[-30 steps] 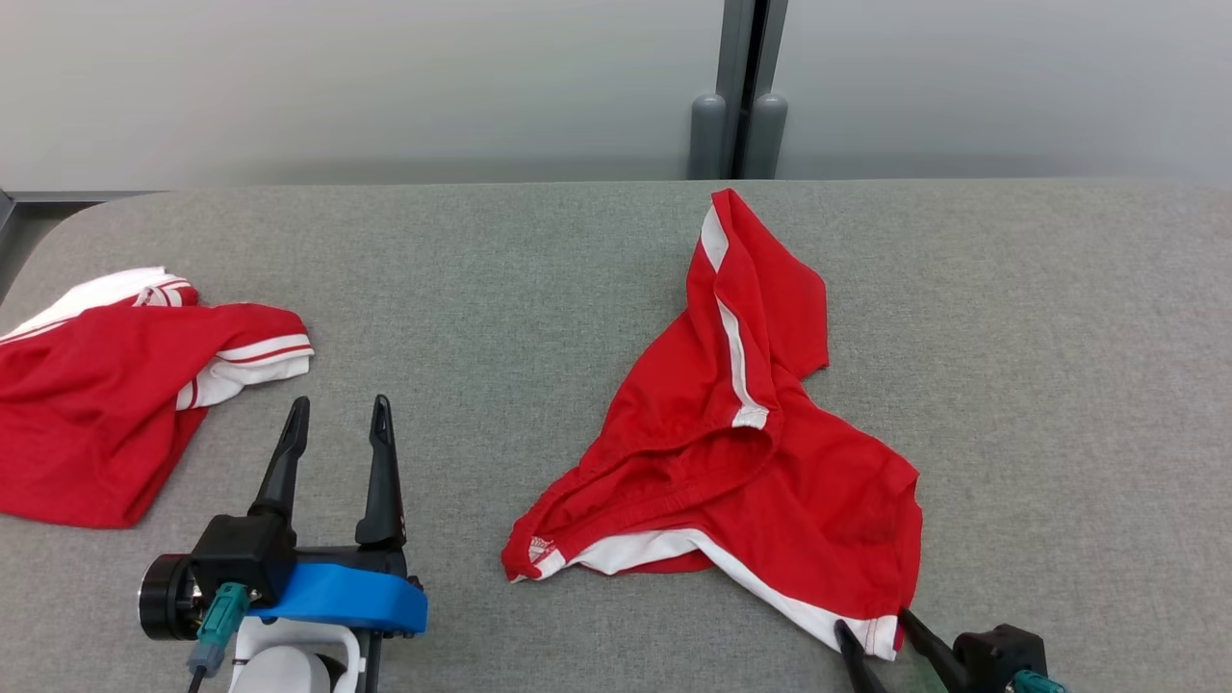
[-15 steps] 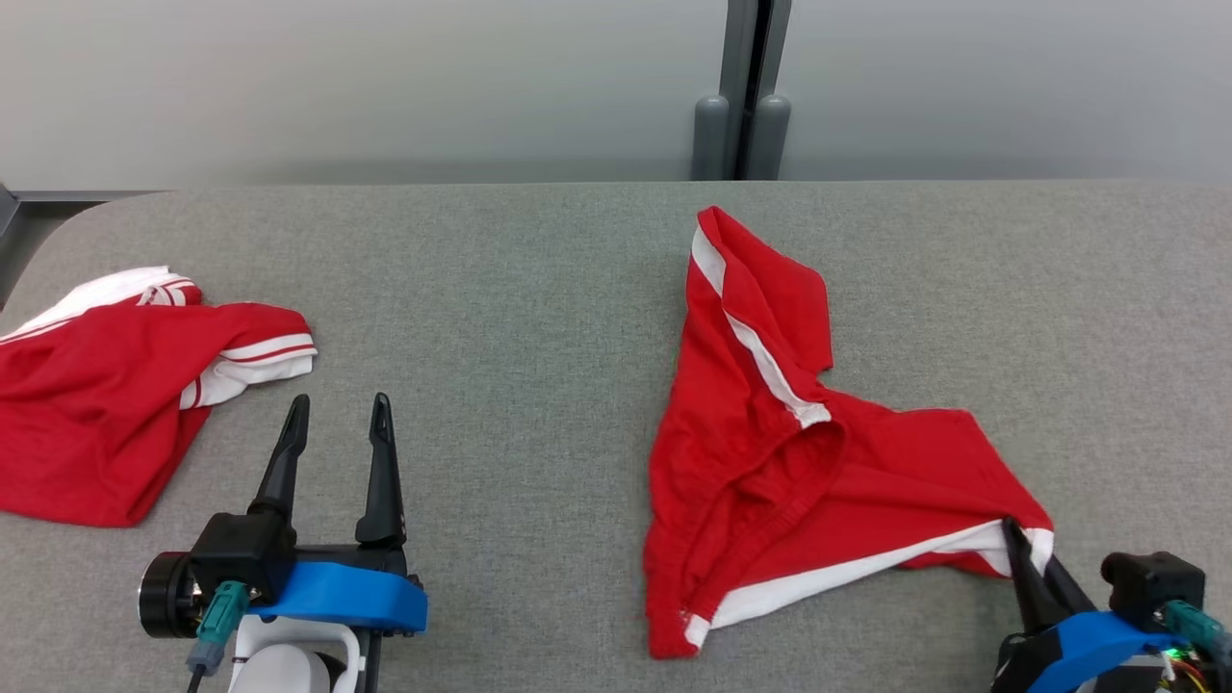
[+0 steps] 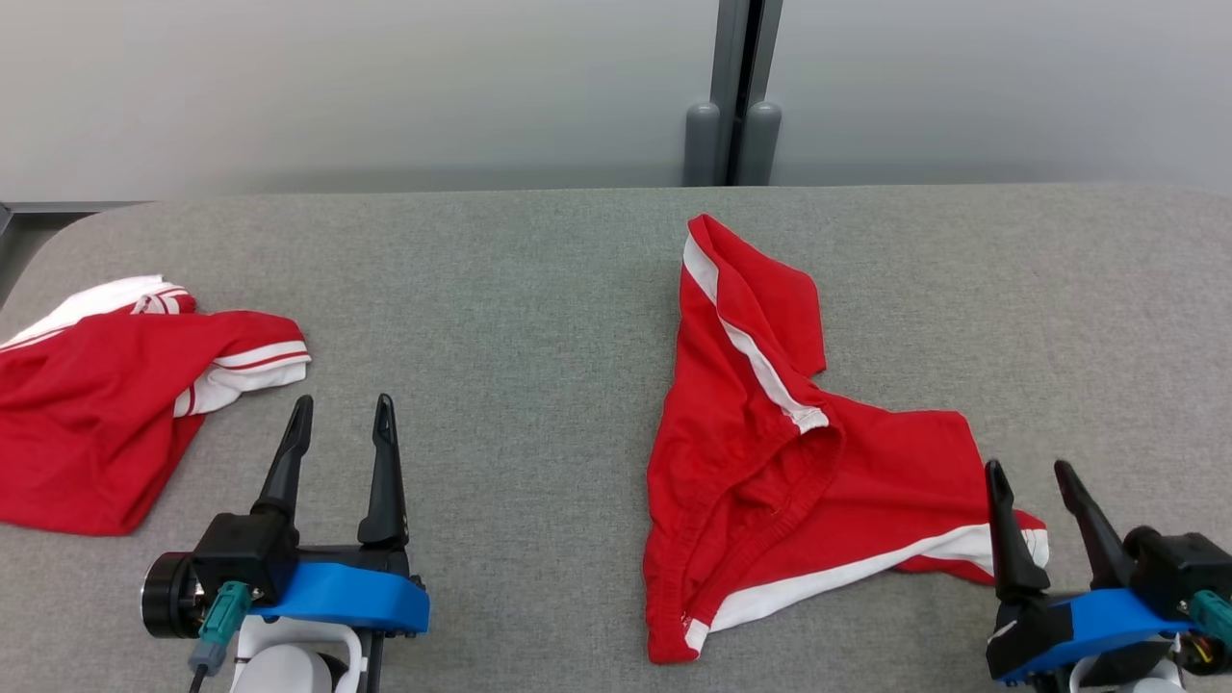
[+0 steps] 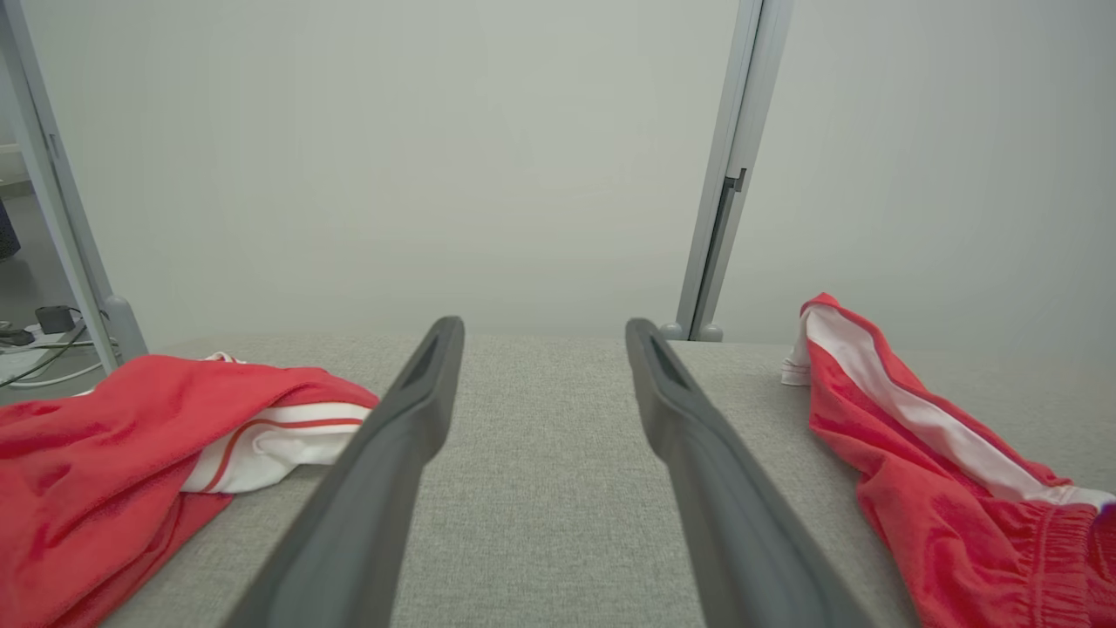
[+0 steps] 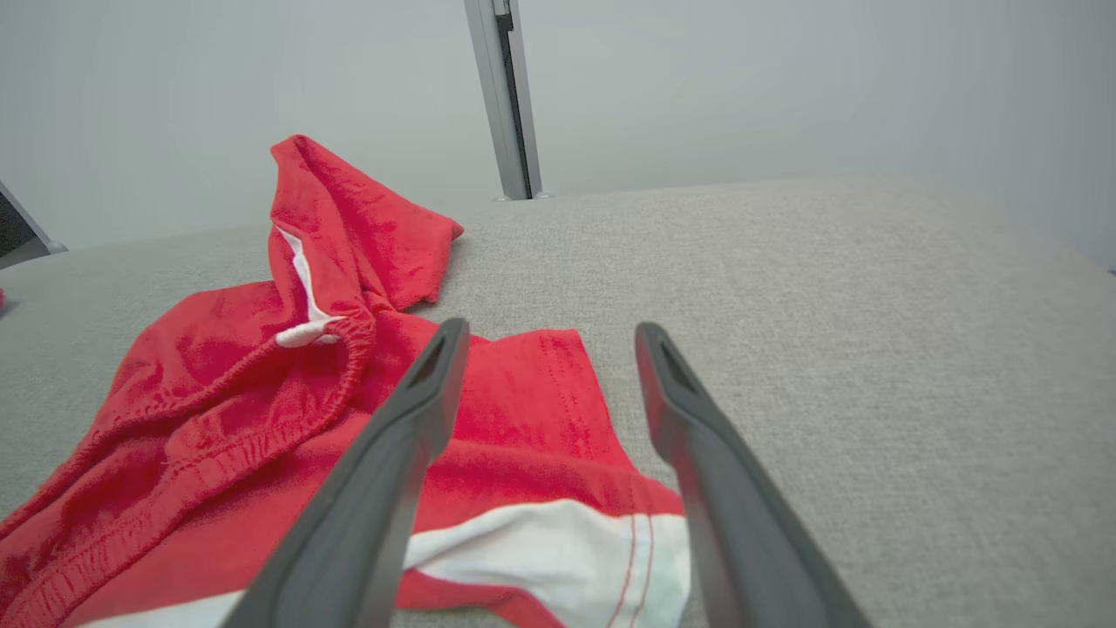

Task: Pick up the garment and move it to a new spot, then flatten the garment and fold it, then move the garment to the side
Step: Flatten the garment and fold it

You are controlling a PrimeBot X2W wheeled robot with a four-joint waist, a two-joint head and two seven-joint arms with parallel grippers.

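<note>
Red white-trimmed cloth shorts [image 3: 770, 462] lie crumpled right of centre; flattening seems in hand. Right gripper [image 3: 1027, 469] and left gripper [image 3: 344, 399], both wide and empty, should pinch opposite edges.

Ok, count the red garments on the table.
2. Red shorts lie crumpled right of centre; a second red-and-white garment sits bunched at the left edge, partly cut off by the frame.

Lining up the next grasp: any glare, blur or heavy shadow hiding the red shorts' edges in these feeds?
Head view: soft, even light, no glare; the red shorts look crisp, with only faint shadows in the folds. Right wrist view: shorts sharp, that arm's own fingers slightly soft near the lens. Left wrist view: same softness on its fingers, shorts' edge clear.
</note>
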